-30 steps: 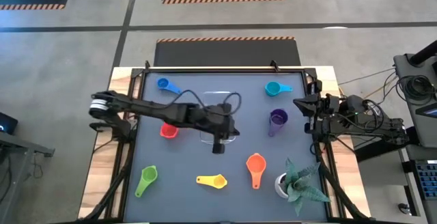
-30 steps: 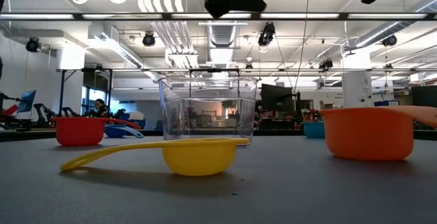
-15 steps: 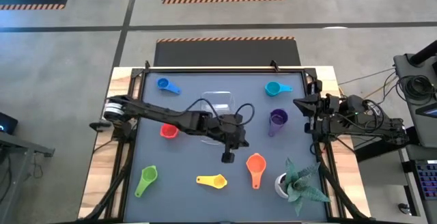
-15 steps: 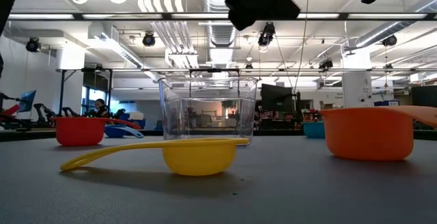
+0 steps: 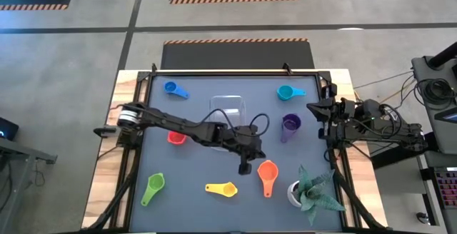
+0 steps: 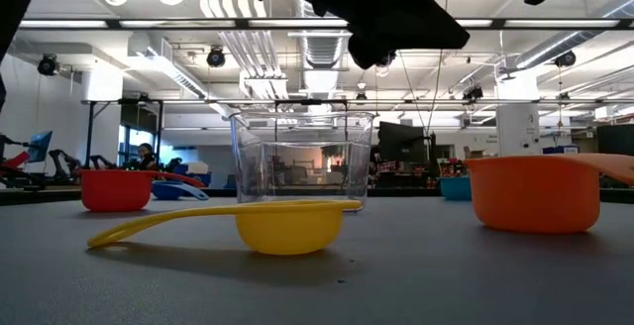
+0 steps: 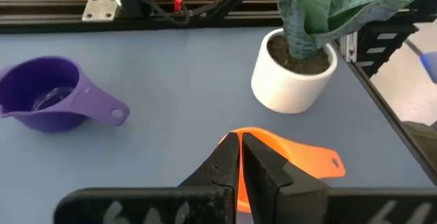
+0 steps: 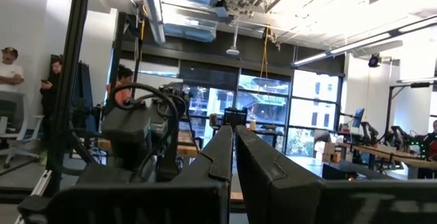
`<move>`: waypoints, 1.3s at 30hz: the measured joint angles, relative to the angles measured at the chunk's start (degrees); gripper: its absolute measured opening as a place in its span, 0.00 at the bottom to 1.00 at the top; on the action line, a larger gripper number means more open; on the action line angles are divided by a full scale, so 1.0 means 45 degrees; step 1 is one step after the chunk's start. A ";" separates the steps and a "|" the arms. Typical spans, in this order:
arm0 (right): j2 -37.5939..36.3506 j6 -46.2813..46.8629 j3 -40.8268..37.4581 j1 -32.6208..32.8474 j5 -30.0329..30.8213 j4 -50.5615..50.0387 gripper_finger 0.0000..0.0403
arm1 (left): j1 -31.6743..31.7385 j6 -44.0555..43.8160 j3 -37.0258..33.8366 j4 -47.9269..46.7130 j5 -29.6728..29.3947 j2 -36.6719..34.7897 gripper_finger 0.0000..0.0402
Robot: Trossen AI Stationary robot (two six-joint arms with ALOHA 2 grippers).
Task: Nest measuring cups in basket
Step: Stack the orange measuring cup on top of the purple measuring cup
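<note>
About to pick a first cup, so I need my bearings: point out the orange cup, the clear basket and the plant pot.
orange cup (image 5: 267, 170): high view, on its bowl.
clear basket (image 6: 301, 162): low view, on its front wall.
plant pot (image 7: 292, 74): left wrist view, on its white side.

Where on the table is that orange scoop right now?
In the high view the orange cup sits toward the table's lower right, between the yellow cup and the potted plant, beside the shut left gripper.

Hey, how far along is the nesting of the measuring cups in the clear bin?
Nothing done: the clear plastic bin is empty. In hand: the left tool, shut, hovers beside the orange plastic measuring cup. All seven cups remain on the table; the right tool waits.
</note>
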 joint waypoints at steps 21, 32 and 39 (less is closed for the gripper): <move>0.0000 -0.0158 0.0000 0.0000 0.0000 0.0049 0.02 | -0.0171 -0.0950 -0.0005 0.1187 -0.0008 0.0703 0.00; 0.0000 -0.0229 0.0000 0.0000 0.0004 0.0039 0.02 | -0.0243 -0.0649 0.0838 0.0166 0.0019 0.1353 0.13; -0.0003 -0.0230 0.0000 0.0000 0.0005 0.0002 0.02 | -0.0269 -0.0339 0.0855 -0.0115 0.0000 0.1384 0.29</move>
